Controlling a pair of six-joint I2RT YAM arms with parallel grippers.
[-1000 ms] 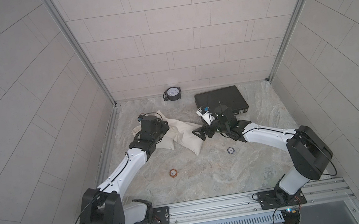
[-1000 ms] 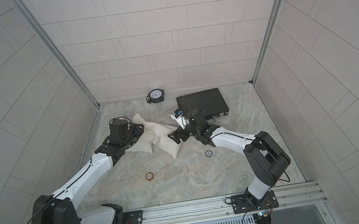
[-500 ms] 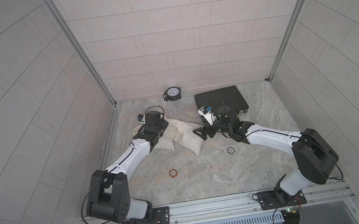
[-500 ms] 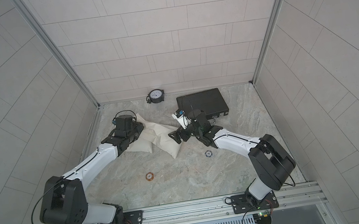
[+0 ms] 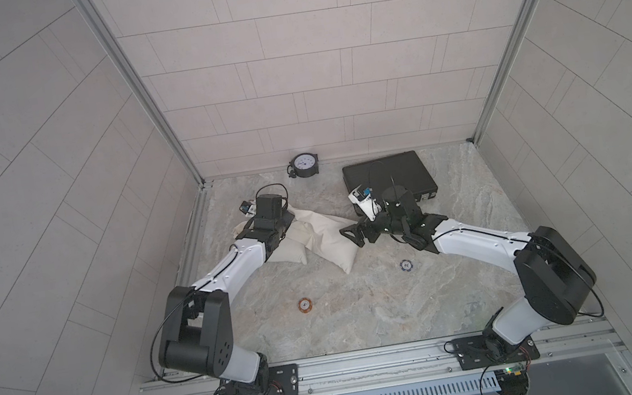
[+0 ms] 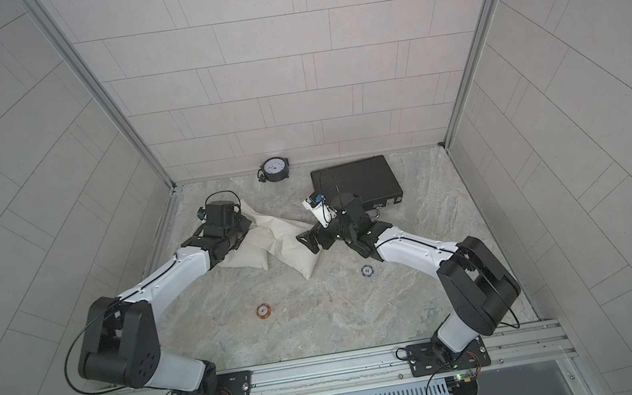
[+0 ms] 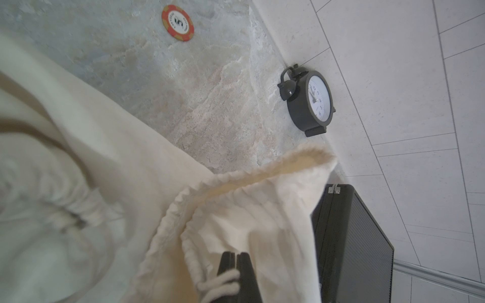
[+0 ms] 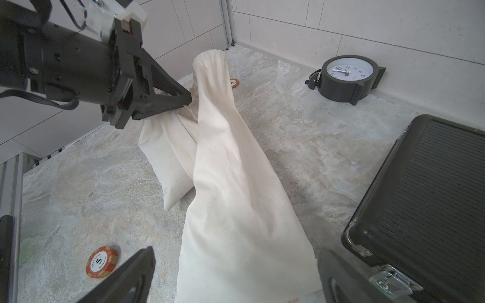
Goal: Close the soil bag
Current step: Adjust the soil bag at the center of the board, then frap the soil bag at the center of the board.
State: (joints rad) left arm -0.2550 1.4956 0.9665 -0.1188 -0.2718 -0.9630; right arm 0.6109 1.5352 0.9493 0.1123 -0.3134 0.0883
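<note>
The soil bag (image 5: 329, 243) is a long cream cloth drawstring sack lying on the stone floor, seen in both top views (image 6: 288, 252). Its gathered mouth (image 8: 210, 56) stands up at the far end. My left gripper (image 7: 237, 258) is at the bag's neck, and its two black fingers are pressed together on the white drawstring cord (image 7: 217, 284); in a top view the left gripper (image 5: 287, 222) sits over the bag's back end. My right gripper (image 8: 236, 251) is open, one finger on each side of the bag's bottom end (image 5: 353, 236).
A second cream cloth lobe (image 8: 168, 162) lies under the long bag. A dark alarm clock (image 5: 304, 165) stands by the back wall, beside a black ribbed case (image 5: 391, 179). An orange chip (image 5: 305, 305) and a blue chip (image 5: 405, 265) lie on the floor. Another orange chip (image 7: 178, 23) lies behind the bag.
My left gripper has shifted toward the back of the bag and its jaws have gone from part open to shut on the cord. The right arm has barely moved.
</note>
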